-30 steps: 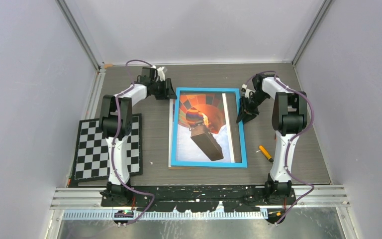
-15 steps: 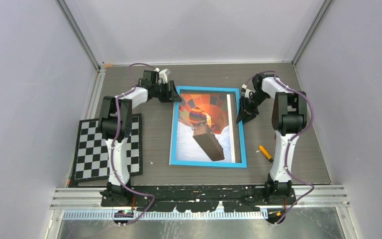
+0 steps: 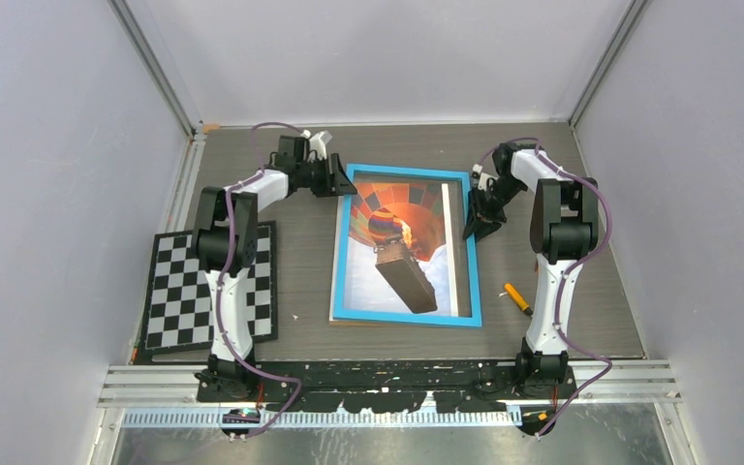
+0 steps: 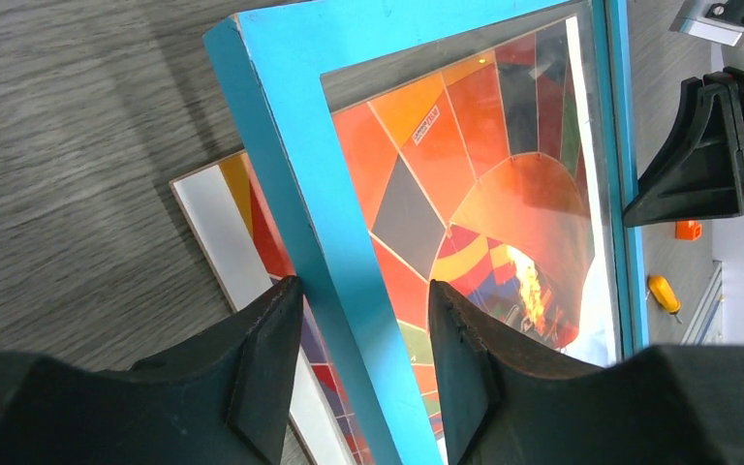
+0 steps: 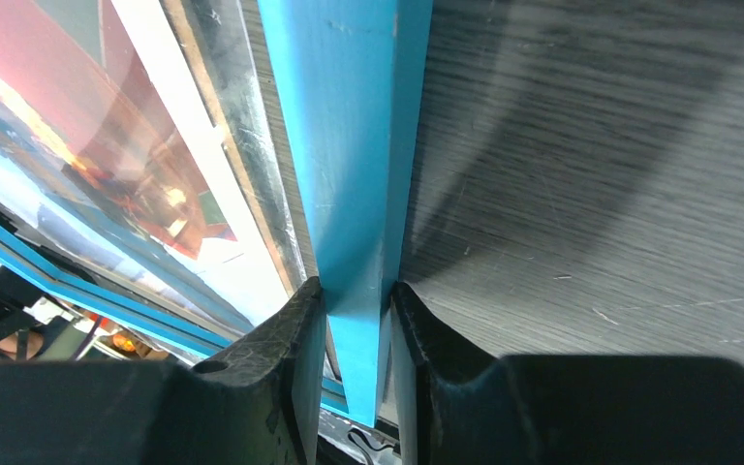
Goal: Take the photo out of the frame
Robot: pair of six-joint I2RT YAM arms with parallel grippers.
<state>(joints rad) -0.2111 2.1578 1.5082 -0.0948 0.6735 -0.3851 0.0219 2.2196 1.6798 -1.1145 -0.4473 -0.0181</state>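
The blue-bordered frame (image 3: pixel 341 254) lies in the middle of the table, with its left side lifted. The balloon photo (image 3: pixel 397 232) shows through the glass. In the left wrist view the photo (image 4: pixel 215 218) lies on the table below the frame (image 4: pixel 281 126), and its white corner sticks out past the left border. My left gripper (image 3: pixel 344 184) (image 4: pixel 363 289) straddles that left border near the far corner; its jaws are open, with a gap on the glass side. My right gripper (image 3: pixel 472 231) (image 5: pixel 356 291) is shut on the frame's right border (image 5: pixel 349 145).
A black-and-white checkerboard (image 3: pixel 208 286) lies at the left, beside the left arm. An orange marker (image 3: pixel 516 296) (image 4: pixel 664 293) lies right of the frame, near the right arm. Grey walls enclose the table on three sides.
My left gripper has moved slightly right and up, still at the frame's left border. The frame has shifted slightly right over the photo. The right gripper keeps its hold.
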